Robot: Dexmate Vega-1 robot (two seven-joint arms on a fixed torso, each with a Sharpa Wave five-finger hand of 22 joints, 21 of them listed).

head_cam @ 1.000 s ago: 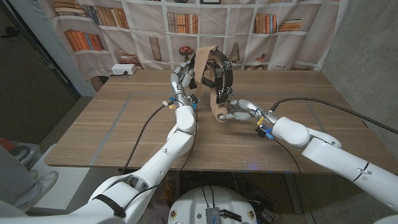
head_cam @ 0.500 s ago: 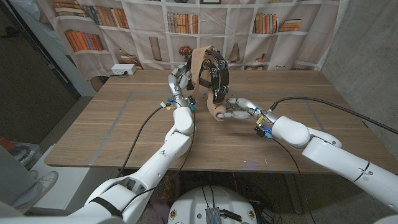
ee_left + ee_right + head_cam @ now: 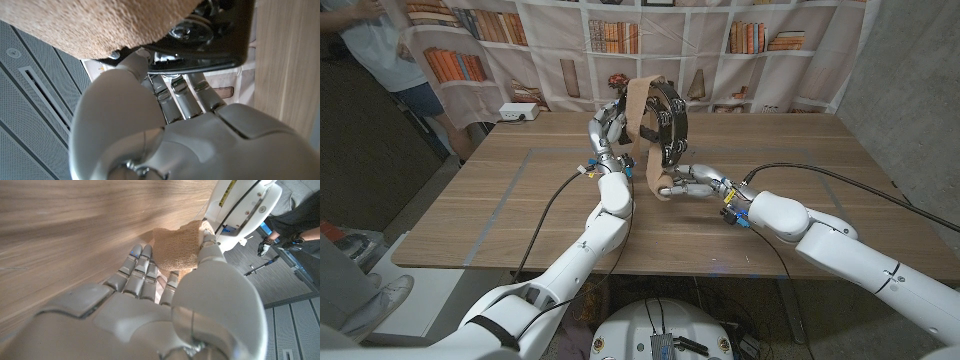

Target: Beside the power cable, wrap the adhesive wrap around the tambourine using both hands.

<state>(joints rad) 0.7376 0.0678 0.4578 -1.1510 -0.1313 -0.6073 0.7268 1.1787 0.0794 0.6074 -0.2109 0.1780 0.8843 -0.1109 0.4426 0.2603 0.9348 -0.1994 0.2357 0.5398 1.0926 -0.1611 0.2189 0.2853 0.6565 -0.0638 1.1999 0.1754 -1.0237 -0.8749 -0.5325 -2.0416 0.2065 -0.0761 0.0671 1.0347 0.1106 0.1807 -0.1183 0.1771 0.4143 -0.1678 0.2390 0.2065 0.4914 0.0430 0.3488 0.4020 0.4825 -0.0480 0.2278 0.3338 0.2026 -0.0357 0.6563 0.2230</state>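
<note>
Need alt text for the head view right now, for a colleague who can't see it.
Left hand holds a black tambourine upright above a wooden table, tan wrap draped over its rim. Right hand grips the wrap's lower end near the tabletop.

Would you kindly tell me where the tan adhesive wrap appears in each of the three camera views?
Head view: adhesive wrap hangs at centre, draped over the tambourine, its lower end in the right hand.
Left wrist view: adhesive wrap lies across the top, over the tambourine.
Right wrist view: adhesive wrap sits centre, beyond the fingers.
Shared landmark: the wooden table.
</note>
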